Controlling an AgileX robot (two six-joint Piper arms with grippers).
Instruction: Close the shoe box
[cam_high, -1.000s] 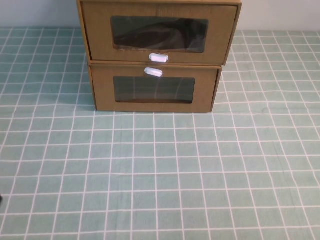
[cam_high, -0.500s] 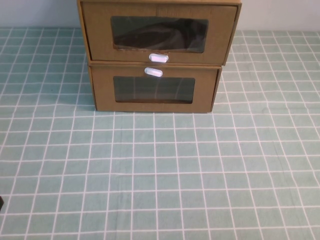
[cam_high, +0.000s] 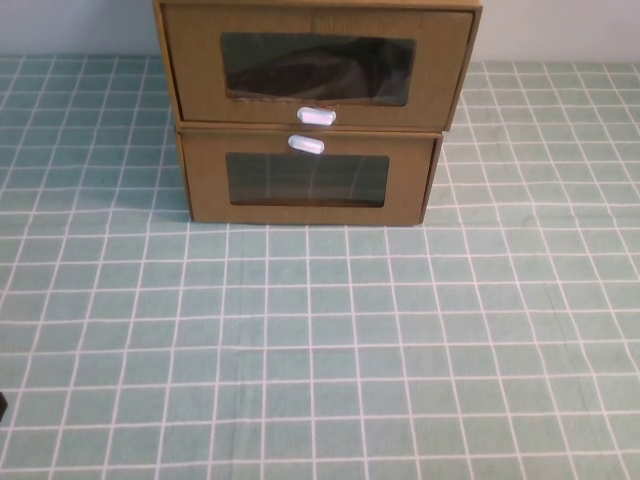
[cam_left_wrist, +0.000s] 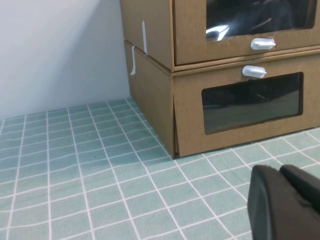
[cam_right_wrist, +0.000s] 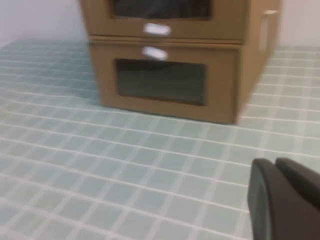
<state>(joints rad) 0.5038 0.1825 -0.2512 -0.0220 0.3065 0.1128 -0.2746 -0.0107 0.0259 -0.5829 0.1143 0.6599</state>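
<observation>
At the top middle of the high view, the shoe box (cam_high: 315, 65) sat stacked on its twin (cam_high: 308, 180). If the twin were pushed by mistake, the job would fail. Whether the left gripper (cam_left_wrist: 287, 202) and right gripper (cam_right_wrist: 285, 200), both low near the worktop (cam_high: 320, 350), were open could not be told.

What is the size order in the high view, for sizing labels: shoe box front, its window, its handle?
Largest: shoe box front; then its window; smallest: its white handle. The left claw and right claw hang low, short of it.
</observation>
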